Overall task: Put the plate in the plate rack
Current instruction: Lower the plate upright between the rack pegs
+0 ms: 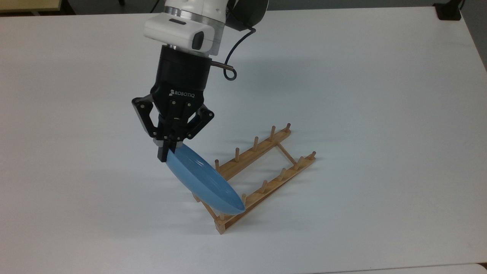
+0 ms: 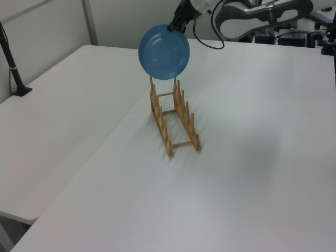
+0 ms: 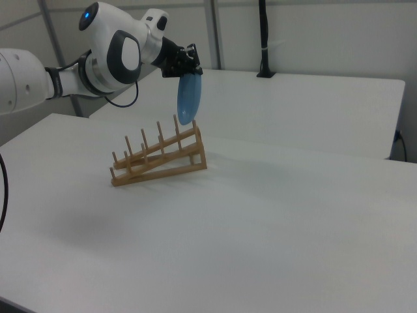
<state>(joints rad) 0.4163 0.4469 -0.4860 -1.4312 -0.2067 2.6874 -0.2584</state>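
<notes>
Because the light-brown wooden plate rack (image 1: pixel 254 176) on your white table (image 1: pixel 380 95) takes plates edge-down between pegs, your round glossy light-blue plate (image 1: pixel 205 184) hangs on edge above its end slot, the black pincer (image 1: pixel 168 151) clamping the plate's upper rim.

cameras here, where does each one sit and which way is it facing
Top view: high above the table, looking steeply down at the plate rack; the black tool and white wrist show.
Left view: raised beyond one end of the plate rack, looking along its rails; the arm enters at the top.
Right view: raised, looking down at a slant, side-on to the plate rack; the white arm reaches in from the right view's left.
All three share the plate, held on edge over the rack's end.
</notes>
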